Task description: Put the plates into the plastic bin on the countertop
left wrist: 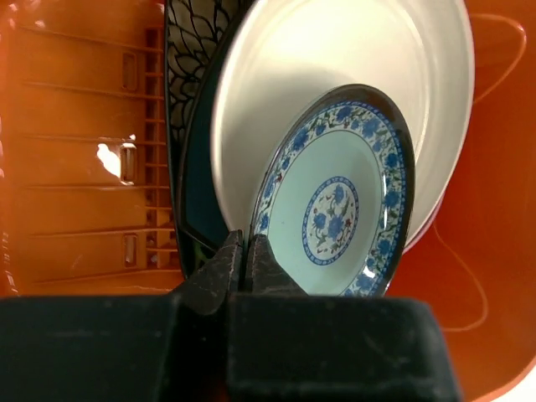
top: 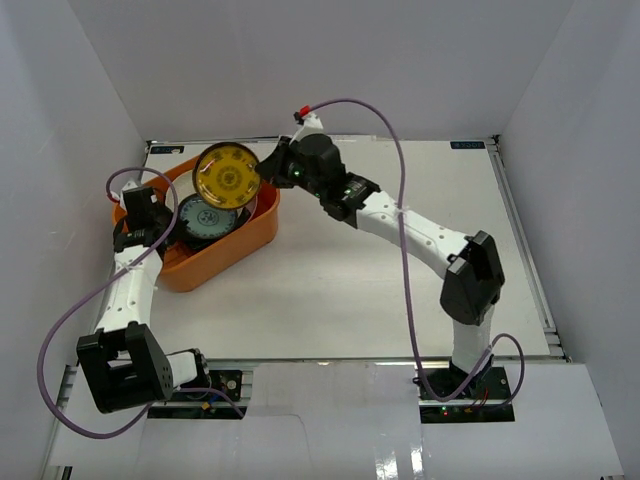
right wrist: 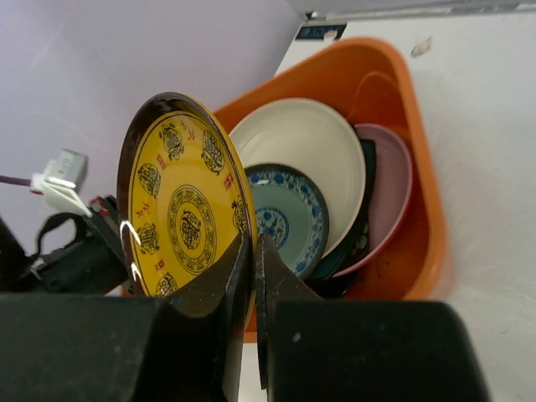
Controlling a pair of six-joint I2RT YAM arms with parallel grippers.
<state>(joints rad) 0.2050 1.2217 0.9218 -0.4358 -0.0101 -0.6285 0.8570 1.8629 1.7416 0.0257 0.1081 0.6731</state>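
The right claw [right wrist: 252,244] pinches the stiff, probably slippery yellow plate [right wrist: 180,201] by its rim over the bin [right wrist: 421,209]; left claw [left wrist: 247,248] closed.

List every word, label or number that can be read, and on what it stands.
No text here can be read.
On the yellow plate, red signs: too small to read.
On the table, far edge, a dark label: too blurred to read.

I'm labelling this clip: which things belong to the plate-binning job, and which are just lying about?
Job: yellow plate in right pincer, blue-patterned plate, cream plate, pink plate, orange bin.
Lying about: purple cables.
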